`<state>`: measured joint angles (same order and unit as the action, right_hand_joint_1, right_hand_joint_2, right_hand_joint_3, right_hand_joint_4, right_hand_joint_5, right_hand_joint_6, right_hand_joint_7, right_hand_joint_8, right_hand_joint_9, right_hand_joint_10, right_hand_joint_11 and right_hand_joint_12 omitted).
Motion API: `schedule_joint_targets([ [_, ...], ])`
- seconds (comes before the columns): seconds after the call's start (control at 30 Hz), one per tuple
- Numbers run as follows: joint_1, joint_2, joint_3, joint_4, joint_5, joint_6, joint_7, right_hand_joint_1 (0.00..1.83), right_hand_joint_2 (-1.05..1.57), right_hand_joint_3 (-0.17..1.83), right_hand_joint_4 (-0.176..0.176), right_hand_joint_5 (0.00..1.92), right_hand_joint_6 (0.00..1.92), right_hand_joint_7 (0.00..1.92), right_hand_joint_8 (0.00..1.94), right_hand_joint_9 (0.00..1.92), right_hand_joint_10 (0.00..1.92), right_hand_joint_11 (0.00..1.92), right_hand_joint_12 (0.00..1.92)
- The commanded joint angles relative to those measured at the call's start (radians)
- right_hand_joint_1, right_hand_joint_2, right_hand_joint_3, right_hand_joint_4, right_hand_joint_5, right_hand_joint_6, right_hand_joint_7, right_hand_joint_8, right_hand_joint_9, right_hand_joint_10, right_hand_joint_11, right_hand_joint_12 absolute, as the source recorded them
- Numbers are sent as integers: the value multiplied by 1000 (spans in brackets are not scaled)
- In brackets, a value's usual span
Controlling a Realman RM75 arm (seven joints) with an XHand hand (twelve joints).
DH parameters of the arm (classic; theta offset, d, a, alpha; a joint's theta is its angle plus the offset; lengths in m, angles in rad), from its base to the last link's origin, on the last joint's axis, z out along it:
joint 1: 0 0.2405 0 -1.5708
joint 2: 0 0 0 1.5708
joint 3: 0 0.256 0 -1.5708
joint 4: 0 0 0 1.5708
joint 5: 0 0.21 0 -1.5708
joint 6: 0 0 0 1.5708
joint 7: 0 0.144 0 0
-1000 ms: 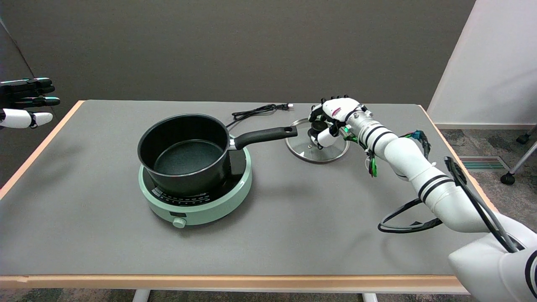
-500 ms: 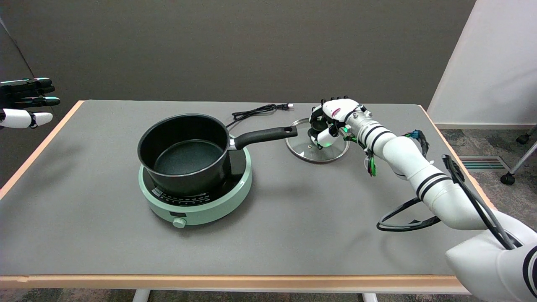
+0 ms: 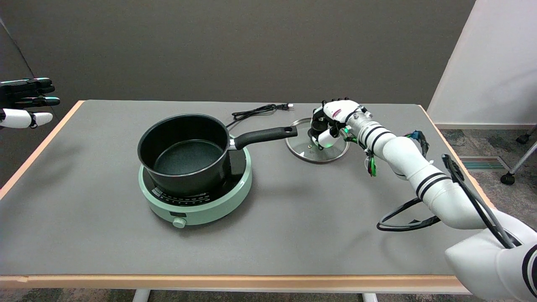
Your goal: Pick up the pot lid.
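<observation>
Fingers (image 3: pixel 315 121) of the right hand (image 3: pixel 331 119) curl around the black knob (image 3: pixel 315 133) on top of the lid (image 3: pixel 317 147). From above, it is hard to tell if they squeeze the knob tight yet, but they look closed on it.

That lid lies on the table (image 3: pixel 293 218), on the far right side, just past the end of the pot (image 3: pixel 184 153) handle (image 3: pixel 264 136). It seems to lie flat, or nearly so, with the knob pointing up. Being round, it has no long side, so the knob is the one good place to grab.

Right under the fingers is where the lid sits, so I think the next move is straight up. The right hand is on it; the left hand (image 3: pixel 25 102) is far away on the left.
</observation>
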<state>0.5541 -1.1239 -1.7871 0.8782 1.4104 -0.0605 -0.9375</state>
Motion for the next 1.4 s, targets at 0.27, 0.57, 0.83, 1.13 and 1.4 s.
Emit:
schedule_joint_targets([
  [0.27,4,8,-1,-21,0,8,0,861,730,871,176,722,637,889,409,803,594,573,1144],
  [0.57,4,8,-3,-21,0,8,0,913,1114,250,176,748,1348,917,556,827,696,610,1150],
  [0.83,4,8,-3,-21,0,4,0,920,1091,288,176,760,1345,941,641,854,754,632,1178],
  [1.13,4,9,-3,-21,0,5,0,1111,1076,256,40,756,1315,951,1053,872,892,673,1179],
  [1.4,-3,9,-3,-13,0,8,0,1256,1028,355,-68,771,1165,829,1345,842,1249,673,1249],
])
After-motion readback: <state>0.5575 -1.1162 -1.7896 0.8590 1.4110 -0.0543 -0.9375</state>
